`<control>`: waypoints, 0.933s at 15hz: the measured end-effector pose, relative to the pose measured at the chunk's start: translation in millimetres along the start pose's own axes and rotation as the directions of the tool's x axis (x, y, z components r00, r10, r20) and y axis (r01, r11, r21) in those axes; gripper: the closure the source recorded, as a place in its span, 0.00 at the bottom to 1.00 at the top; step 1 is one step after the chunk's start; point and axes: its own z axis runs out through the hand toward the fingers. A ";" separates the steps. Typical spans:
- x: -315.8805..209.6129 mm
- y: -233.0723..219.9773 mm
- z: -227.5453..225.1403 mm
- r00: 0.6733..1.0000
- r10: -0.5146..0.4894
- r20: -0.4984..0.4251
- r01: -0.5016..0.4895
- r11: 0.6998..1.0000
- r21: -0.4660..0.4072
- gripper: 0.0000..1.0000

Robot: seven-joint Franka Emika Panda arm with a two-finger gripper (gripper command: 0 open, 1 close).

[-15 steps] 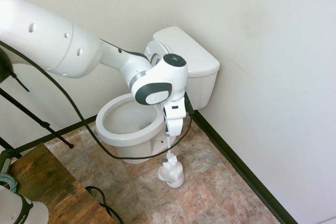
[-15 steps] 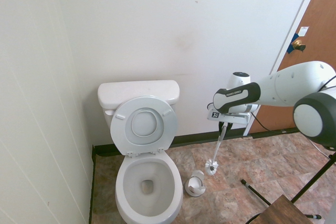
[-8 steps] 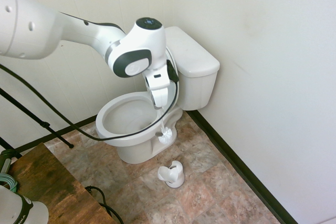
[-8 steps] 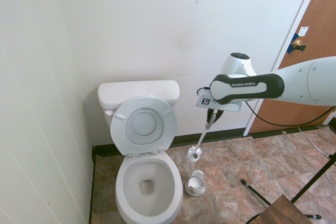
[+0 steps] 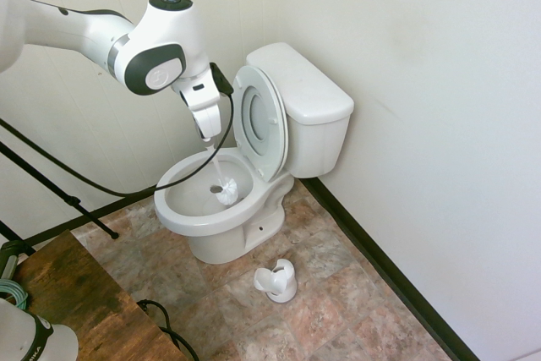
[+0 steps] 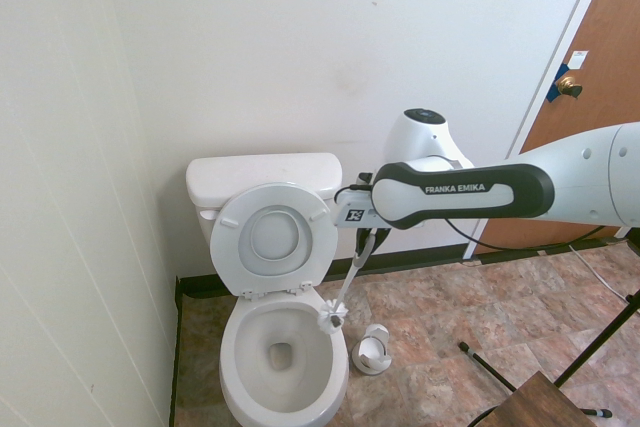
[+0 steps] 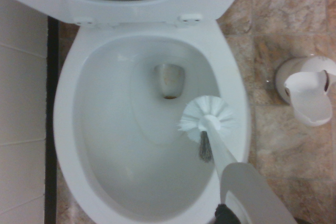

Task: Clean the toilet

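In the first outside view, the claw (image 5: pixel 209 143) is squeezed shut on the handle of the white brush (image 5: pixel 227 192). The toilet (image 5: pixel 221 244) is just below, with its lid (image 5: pixel 260 116) up, and the brush holder (image 5: pixel 276 281) sits on the floor at about five o'clock from the bowl. The handle is thin and the brush hangs at a slant, so a hard push could make it twist or slip out of the claw. In the second outside view, the brush head shows near the bowl's edge at about two o'clock, with the tank (image 6: pixel 264 177) at twelve. If the arm goes down too soon, the bristles could bump the rim and bend the brush sideways. I can't tell how high they are. In the wrist view, calling the tank side twelve, the brush head shows near three o'clock, and the drain hole is closer to twelve. If the arm scrubs only there, the rest could stay dirty. If it swings too fast or too wide, the claw could knock the seat.
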 end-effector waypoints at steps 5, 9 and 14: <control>-30.8 -43.7 56.1 1.000 -0.009 0.003 0.009 0.999 0.037 1.00; -20.4 -83.3 133.4 0.997 0.069 -0.022 -0.067 0.997 0.046 1.00; -42.1 -102.7 204.3 0.991 0.115 -0.064 -0.113 0.993 0.042 1.00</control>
